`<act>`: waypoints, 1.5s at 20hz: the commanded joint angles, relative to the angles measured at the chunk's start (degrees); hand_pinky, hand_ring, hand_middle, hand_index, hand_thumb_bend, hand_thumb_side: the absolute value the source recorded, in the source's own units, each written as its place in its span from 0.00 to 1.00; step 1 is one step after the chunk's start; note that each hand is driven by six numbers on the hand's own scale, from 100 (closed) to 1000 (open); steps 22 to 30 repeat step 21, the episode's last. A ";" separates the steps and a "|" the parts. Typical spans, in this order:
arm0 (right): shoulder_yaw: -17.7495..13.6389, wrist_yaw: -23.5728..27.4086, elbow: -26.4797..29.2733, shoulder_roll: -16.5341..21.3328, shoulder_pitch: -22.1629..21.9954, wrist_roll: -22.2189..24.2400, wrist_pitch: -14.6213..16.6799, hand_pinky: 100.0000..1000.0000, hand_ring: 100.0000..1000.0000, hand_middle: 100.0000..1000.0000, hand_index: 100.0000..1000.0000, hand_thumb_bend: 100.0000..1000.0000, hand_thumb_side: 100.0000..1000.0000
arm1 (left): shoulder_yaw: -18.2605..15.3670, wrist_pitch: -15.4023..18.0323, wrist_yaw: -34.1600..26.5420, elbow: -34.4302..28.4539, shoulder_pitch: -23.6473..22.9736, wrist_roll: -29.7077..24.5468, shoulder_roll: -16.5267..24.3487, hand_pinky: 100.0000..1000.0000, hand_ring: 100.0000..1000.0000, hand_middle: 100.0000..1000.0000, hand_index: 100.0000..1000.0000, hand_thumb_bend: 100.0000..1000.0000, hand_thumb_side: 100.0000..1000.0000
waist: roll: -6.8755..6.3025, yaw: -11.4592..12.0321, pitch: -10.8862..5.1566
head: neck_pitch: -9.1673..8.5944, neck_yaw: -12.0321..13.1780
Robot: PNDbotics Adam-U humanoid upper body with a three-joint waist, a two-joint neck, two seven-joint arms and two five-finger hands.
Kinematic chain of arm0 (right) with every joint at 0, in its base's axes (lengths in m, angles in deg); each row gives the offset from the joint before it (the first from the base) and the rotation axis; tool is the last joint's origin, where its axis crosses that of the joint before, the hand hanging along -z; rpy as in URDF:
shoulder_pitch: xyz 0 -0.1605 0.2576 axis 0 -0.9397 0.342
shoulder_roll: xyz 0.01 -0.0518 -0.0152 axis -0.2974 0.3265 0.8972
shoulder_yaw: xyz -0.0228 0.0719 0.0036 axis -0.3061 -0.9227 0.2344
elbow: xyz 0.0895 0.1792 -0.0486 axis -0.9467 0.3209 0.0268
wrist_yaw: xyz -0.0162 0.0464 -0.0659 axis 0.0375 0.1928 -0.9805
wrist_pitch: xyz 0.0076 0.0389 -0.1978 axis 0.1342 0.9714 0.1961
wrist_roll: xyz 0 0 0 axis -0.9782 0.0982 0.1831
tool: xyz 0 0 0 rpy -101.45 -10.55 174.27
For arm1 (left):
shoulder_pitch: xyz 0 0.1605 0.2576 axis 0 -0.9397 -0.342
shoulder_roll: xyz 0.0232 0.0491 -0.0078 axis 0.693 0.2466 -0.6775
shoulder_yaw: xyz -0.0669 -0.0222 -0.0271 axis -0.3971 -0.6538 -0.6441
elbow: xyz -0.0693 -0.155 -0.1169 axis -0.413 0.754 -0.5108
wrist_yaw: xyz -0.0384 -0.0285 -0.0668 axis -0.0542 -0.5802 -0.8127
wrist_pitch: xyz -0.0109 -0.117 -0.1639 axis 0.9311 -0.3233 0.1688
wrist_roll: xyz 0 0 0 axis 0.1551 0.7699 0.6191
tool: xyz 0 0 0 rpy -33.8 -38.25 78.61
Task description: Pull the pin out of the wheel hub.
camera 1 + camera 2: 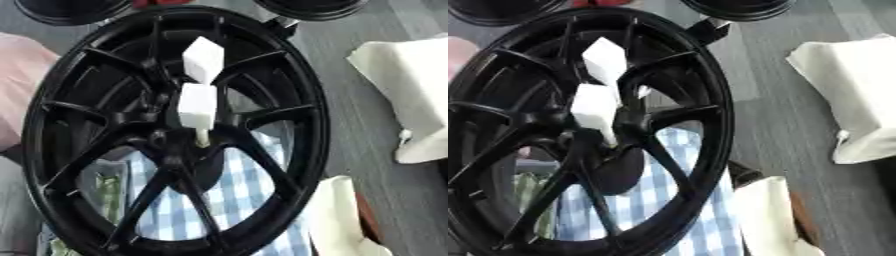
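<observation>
Looking for either robot hand, I find none in view, so I cannot tell their state. At the centre of the black wheel hub point(61, 165) sits the white pin point(199, 107), a second white block point(203, 59) just beyond it. Blue checked cloth point(236, 195) lies beneath; white cloth point(407, 85) lies right.

Black spoked wheel hub point(52, 150), white blocky pin point(198, 107) at its centre, checked cloth point(241, 192) beneath
</observation>
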State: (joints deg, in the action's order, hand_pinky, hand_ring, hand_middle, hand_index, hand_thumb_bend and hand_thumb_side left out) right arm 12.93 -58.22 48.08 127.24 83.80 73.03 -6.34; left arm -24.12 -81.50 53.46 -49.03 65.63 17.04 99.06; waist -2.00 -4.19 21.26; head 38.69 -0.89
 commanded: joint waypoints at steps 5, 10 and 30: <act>-0.78 0.17 0.85 1.03 0.43 0.03 0.20 0.86 0.72 0.63 0.71 0.00 0.62 | -1.58 0.96 -2.15 -0.49 0.52 0.32 1.48 0.83 0.79 0.72 0.82 0.43 0.60 | 0.00 0.21 -0.92 | -0.41 -0.04; -0.89 0.14 1.11 1.15 0.41 0.04 0.36 0.86 0.72 0.63 0.71 0.00 0.61 | -4.95 5.97 -16.99 -7.68 2.03 10.49 -1.01 0.76 0.70 0.63 0.72 0.11 0.68 | 0.30 0.59 -0.99 | -0.42 -0.17; -1.00 0.26 1.30 1.61 1.20 0.21 1.20 0.86 0.72 0.63 0.71 0.00 0.59 | -7.32 14.96 -42.80 -26.24 -3.07 30.99 -7.53 0.76 0.71 0.64 0.73 0.11 0.73 | 0.58 0.96 -0.97 | -0.95 -0.30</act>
